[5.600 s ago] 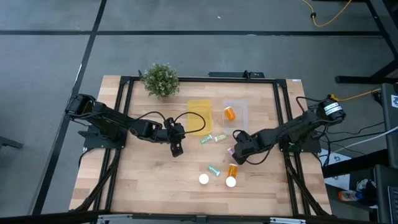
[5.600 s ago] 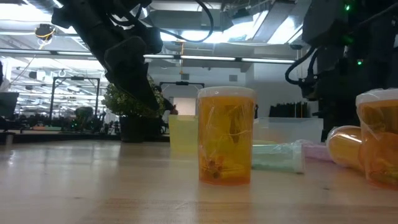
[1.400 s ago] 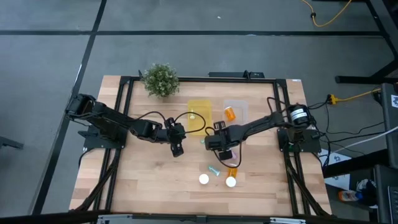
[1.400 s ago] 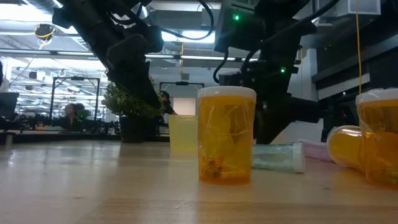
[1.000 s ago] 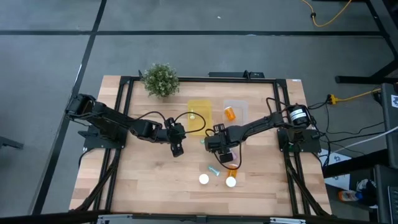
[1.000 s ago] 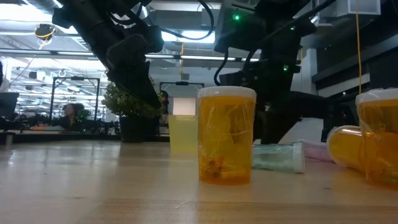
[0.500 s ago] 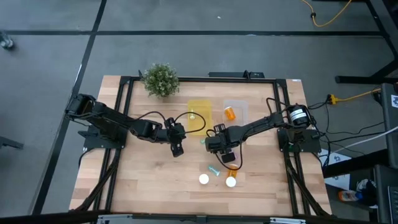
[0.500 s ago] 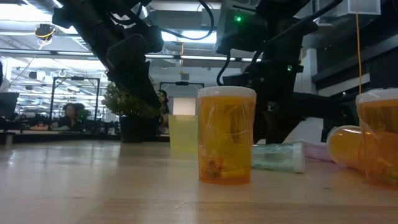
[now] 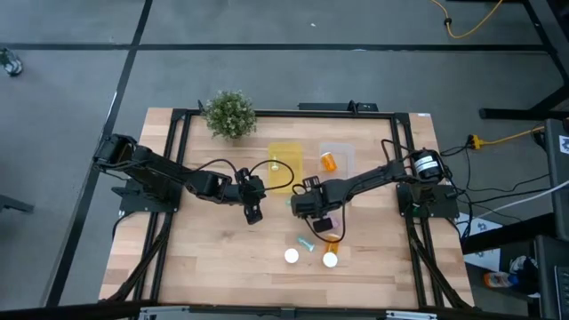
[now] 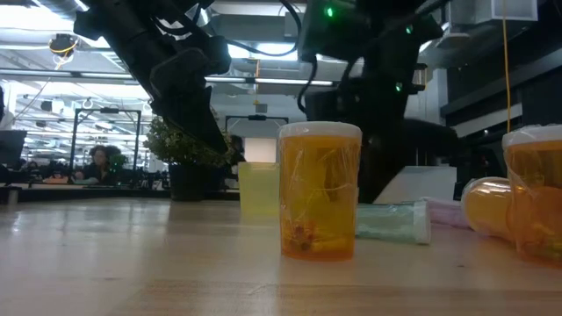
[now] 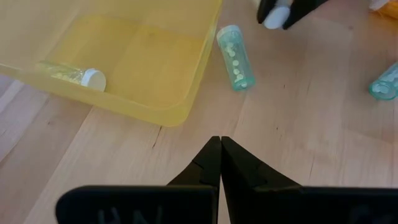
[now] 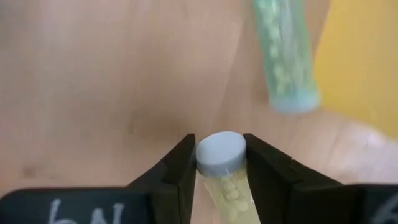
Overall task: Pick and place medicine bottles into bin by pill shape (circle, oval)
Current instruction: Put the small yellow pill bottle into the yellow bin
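Note:
My right gripper [image 12: 219, 144] sits mid-table [image 9: 305, 206], shut on a slim cream vial [image 12: 227, 186] with a grey-white cap. A teal vial [image 12: 285, 56] lies on its side on the wood just beyond it, beside the yellow bin [image 9: 286, 165]. The bin holds one cream vial [image 11: 71, 73]. My left gripper [image 11: 219, 142] is shut on nothing, over bare wood left of the bin [image 9: 253, 212]. An orange bottle [image 9: 329, 161] lies in the clear bin [image 9: 340, 153]. Nearer the front are a second teal vial [image 9: 306, 241] and orange bottles [image 9: 330, 258]. My right gripper pinches the cream vial at its cap end [image 12: 219, 154] between its two fingers [image 12: 180, 165]. The fingers come steeply from above, and the vial's body slopes away below with the cap facing up. The right wrist view shows the cap [image 11: 278, 15] at the fingertips. I cannot tell whether the vial touches the wood.
A green potted plant [image 9: 229, 114] stands at the far left corner. In the low view an upright orange bottle [image 10: 320, 190] stands near the camera, another [image 10: 536, 193] at the right, and a teal vial [image 10: 392, 221] lies behind them. Bare wood spreads at the front left.

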